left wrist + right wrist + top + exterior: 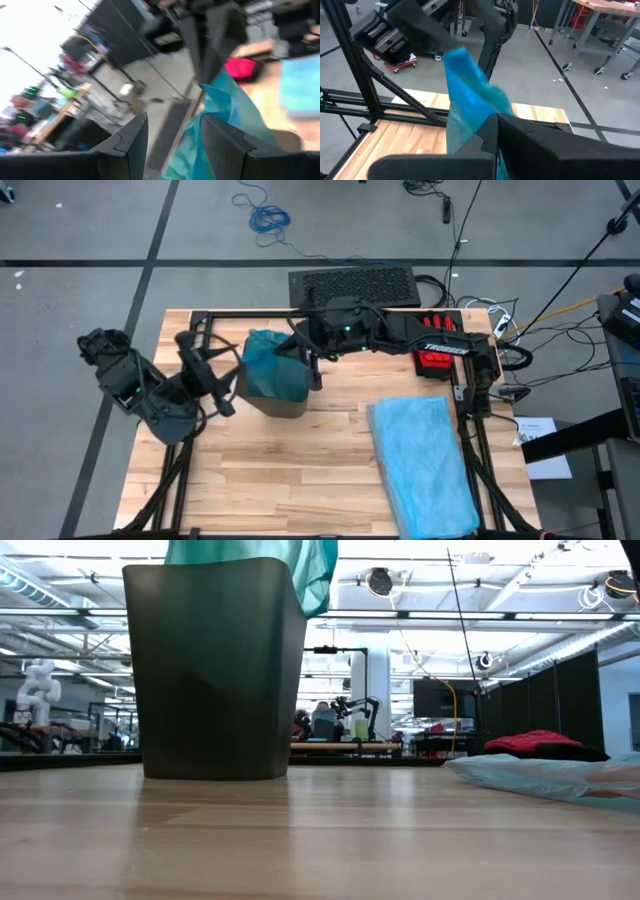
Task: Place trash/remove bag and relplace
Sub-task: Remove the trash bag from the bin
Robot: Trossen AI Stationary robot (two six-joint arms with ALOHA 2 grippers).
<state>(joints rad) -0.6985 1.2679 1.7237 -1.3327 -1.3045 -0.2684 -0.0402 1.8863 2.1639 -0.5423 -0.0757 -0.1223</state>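
Observation:
A dark bin (285, 402) stands on the table's far-left part, seen up close in the low view (215, 670). The teal-green bag (270, 365) is bunched over the bin's mouth, and a flap (310, 575) hangs over the rim. My right gripper (312, 358) reaches across from the right and is shut on the bag. My left gripper (213, 375) hovers open just left of the bin. In the left wrist view the bag (225, 105) lies just past the open gripper (172, 137), with nothing between its fingers. No trash shows. My right gripper (496, 137) pinches a gathered fold of the bag's upper part (470, 107) between its two fingers, coming from the table's right side, about level. Crumpled plastic stands up past the fingers (462, 65). The rest of the bag stays in the bin.
A paler sky-blue bag (425, 465) lies flat on the table's right near part (560, 775). A red glove (437, 350) sits by the far right edge under my right arm. Bare wood (290, 480) stretches across the near side. Black frame rails (470, 420) border the table.

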